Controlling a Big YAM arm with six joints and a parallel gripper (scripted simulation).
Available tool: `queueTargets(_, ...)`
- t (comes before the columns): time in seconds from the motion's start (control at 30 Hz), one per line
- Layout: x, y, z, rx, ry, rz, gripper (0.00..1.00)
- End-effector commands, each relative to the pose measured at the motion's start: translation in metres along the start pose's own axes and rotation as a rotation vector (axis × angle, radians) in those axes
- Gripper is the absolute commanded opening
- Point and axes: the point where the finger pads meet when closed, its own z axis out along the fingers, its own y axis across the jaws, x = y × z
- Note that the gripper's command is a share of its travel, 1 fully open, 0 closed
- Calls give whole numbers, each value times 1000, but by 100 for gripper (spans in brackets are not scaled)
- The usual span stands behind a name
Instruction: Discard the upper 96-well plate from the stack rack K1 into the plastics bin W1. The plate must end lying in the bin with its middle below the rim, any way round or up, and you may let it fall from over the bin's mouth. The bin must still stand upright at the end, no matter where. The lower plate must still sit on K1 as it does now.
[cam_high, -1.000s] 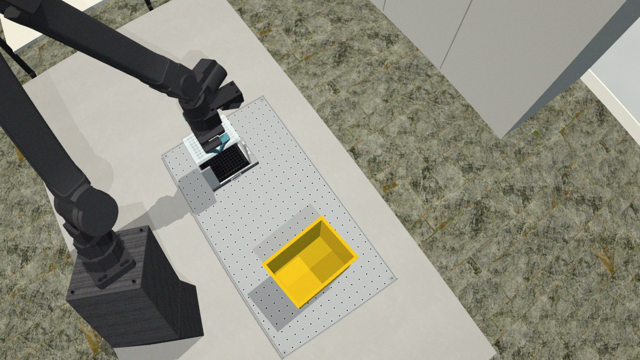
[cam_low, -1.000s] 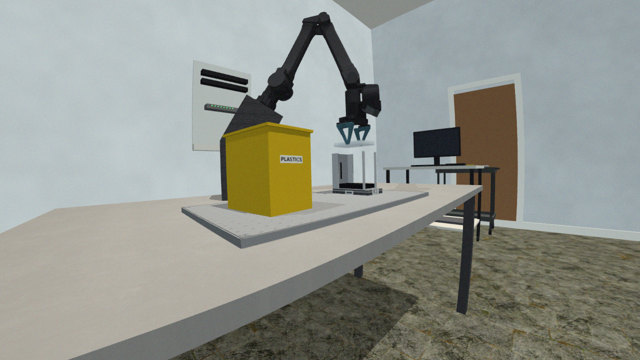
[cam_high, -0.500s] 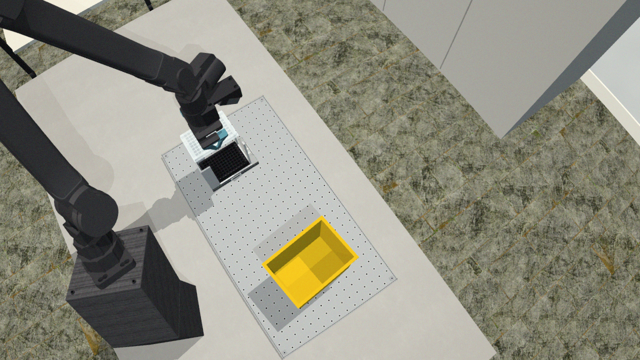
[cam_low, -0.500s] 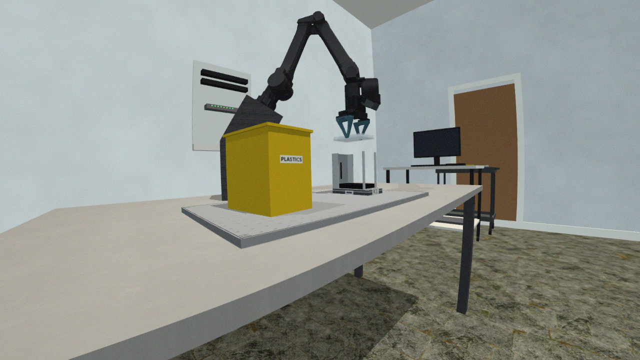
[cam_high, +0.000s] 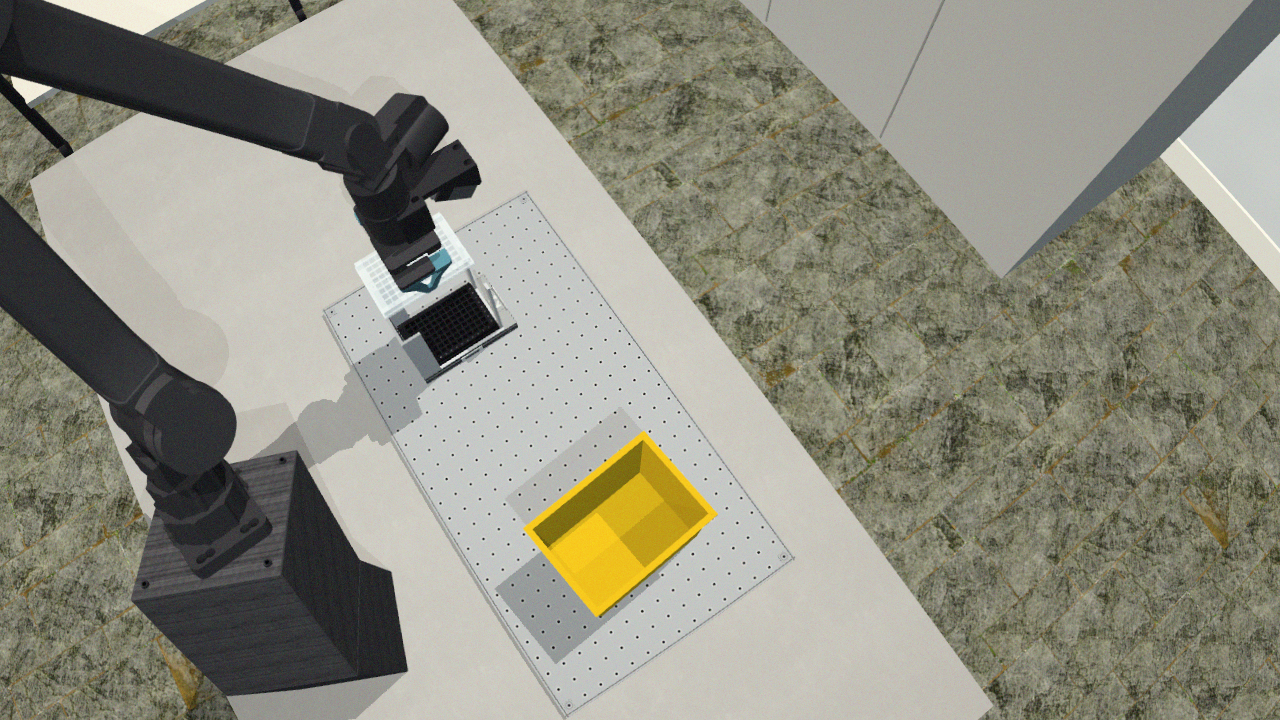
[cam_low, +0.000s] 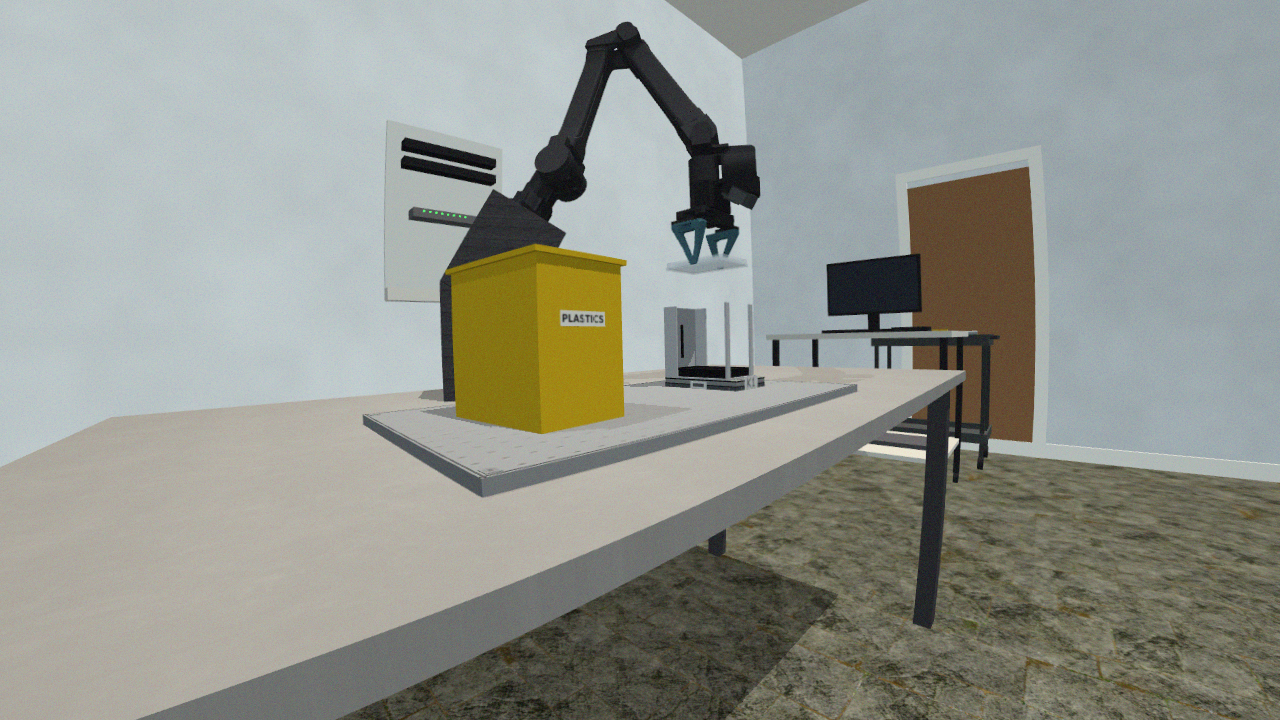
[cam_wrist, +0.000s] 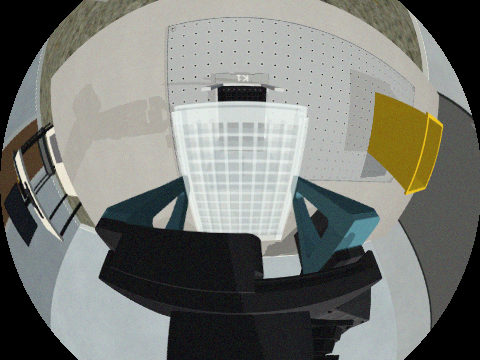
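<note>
Gripping the clear upper plate (cam_low: 706, 264) by its sides, the pincer (cam_low: 705, 241) holds it above the posts of rack K1 (cam_low: 725, 333), in the upper middle of the exterior view. The lift looks done; carry and drop remain. The black lower plate (cam_high: 450, 319) sits on K1. The yellow bin W1 (cam_high: 687, 496) (labelled PLASTICS) stands upright on the counter (cam_low: 223, 537), nothing visible inside.

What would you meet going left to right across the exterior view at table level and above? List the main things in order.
Wall panel → yellow plastics bin → stack rack K1 with the gripper holding the clear plate above it → monitor → brown door.
</note>
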Motion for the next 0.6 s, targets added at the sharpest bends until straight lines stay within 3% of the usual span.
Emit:
queueTargets(0.0, -11, 5, -5, -10, -22, -6, 0)
queueTargets(0.5, -11, 5, -5, -10, -22, -6, 0)
queueTargets(0.57, -7, -9, 0, 2, -3, -29, 0)
